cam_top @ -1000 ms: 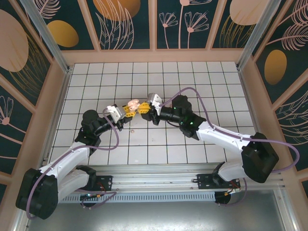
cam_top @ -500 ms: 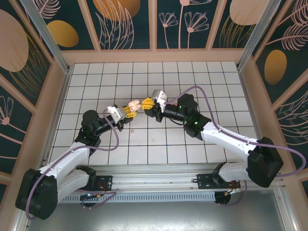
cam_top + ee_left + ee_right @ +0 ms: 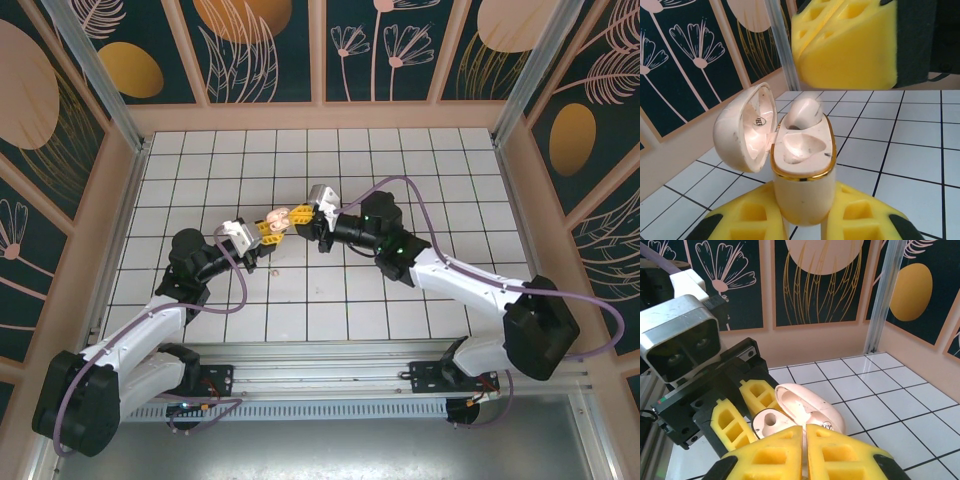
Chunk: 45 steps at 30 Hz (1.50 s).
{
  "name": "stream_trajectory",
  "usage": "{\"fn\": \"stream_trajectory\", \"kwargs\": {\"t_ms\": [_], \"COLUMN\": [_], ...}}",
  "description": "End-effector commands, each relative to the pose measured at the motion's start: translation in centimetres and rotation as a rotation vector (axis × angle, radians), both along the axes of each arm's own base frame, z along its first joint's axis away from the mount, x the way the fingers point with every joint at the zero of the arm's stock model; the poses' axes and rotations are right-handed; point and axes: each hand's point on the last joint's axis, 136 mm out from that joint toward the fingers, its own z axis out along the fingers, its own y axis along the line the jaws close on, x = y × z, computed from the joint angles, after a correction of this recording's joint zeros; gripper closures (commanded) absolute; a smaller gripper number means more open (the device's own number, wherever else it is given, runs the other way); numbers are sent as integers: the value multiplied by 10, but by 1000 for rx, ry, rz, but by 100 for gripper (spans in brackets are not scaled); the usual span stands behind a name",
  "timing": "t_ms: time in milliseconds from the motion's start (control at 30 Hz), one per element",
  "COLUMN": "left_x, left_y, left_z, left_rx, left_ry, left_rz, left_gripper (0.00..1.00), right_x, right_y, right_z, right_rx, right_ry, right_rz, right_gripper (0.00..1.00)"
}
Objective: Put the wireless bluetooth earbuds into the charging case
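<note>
The left claw (image 3: 801, 220) is clamped on the base of the charging case (image 3: 802, 172). It holds the case upright in the middle of the left wrist view, lid swung open to the left. One cream earbud (image 3: 802, 114) stands proud of the far socket, seemingly not fully seated. The near socket is bare. The right claw (image 3: 840, 60), its pads slightly apart with a sliver of cream visible between them, hangs at the top right, just above and behind the bud. The likely next move is a push straight down.
</note>
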Motion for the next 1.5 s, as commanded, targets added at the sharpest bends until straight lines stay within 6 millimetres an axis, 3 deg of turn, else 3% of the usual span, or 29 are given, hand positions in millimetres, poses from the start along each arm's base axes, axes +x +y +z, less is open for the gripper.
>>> {"fn": "stream_trajectory", "kwargs": {"t_ms": [0, 167, 433, 667, 900, 1067, 1200, 1367, 1467], "left_x": [-5, -5, 2, 24, 51, 70, 80, 82, 83], "left_y": [-3, -2, 1, 15, 47, 84, 108, 123, 128], "left_z": [20, 21, 17, 5, -13, -16, -25, -35, -38], "left_rx": [-14, -14, -8, -58, -174, -266, -324, -375, -380], "left_ry": [-70, -73, -56, 64, 230, 296, 362, 415, 421], "left_rz": [-24, -22, 22, 165, 350, 510, 635, 718, 751], "left_gripper": [97, 97, 97, 99, 100, 100, 100, 99, 99], "right_x": [3, 5, -4, -10, -33, -23, -11, 8, 13], "right_y": [5, 5, -7, -19, -15, -4, 16, 36, 46], "right_z": [10, -2, 18, 4, -33, -65, -94, -136, -159], "right_rx": [14, -16, 31, 16, -203, -334, -343, -369, -404], "right_ry": [-11, 11, 17, 288, 269, 329, 446, 533, 567], "right_rz": [11, -3, -33, -171, -168, -185, -213, -284, -290], "right_gripper": [90, 91, 87, 84, 79, 78, 78, 77, 68]}}
